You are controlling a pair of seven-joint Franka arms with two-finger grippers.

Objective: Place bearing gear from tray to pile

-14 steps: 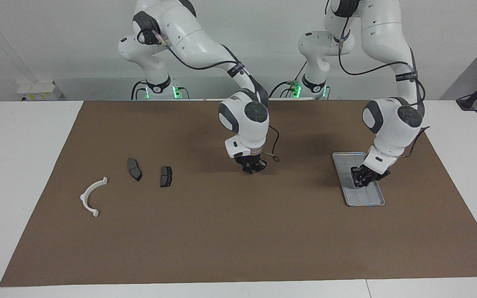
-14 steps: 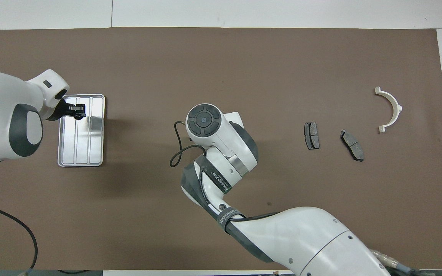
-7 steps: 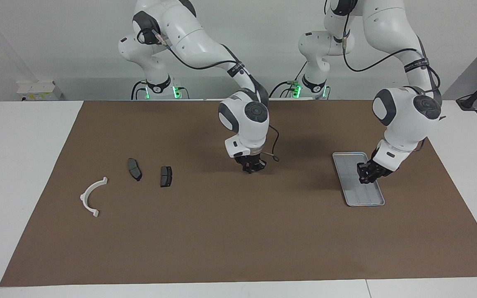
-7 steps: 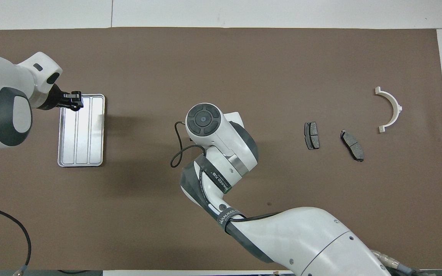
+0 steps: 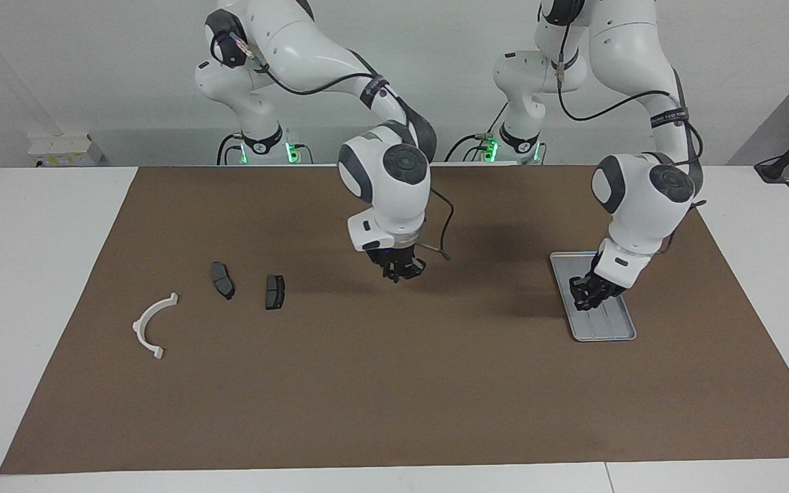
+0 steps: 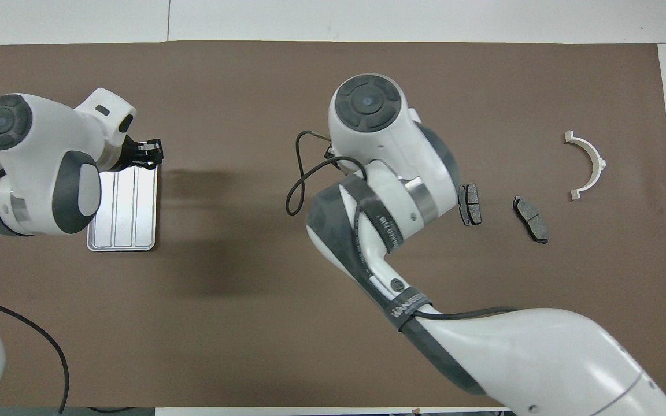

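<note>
The silver-grey ridged tray (image 5: 605,330) (image 6: 128,228) lies toward the left arm's end of the mat, and no part shows on its bare ridges. My left gripper (image 5: 587,293) (image 6: 151,152) hangs just over the tray's edge toward the table's middle, its fingers closed on a small dark piece with a silvery glint, the bearing gear (image 6: 147,147). The pile sits toward the right arm's end: a white half-ring bracket (image 5: 153,326) (image 6: 591,164) and two dark pads (image 5: 222,279) (image 5: 274,292). My right gripper (image 5: 398,268) is closed on something small and hovers over the mat's middle.
A brown mat (image 5: 394,397) covers the table, with white table edge around it. In the overhead view my right arm's wrist (image 6: 385,133) hides its own gripper and reaches up to one pad (image 6: 470,204). A loose black cable (image 6: 298,185) hangs from that wrist.
My left gripper rose out of the tray and shifted toward the table's middle with the small piece. My right arm lifted and swung a little toward the pile.
</note>
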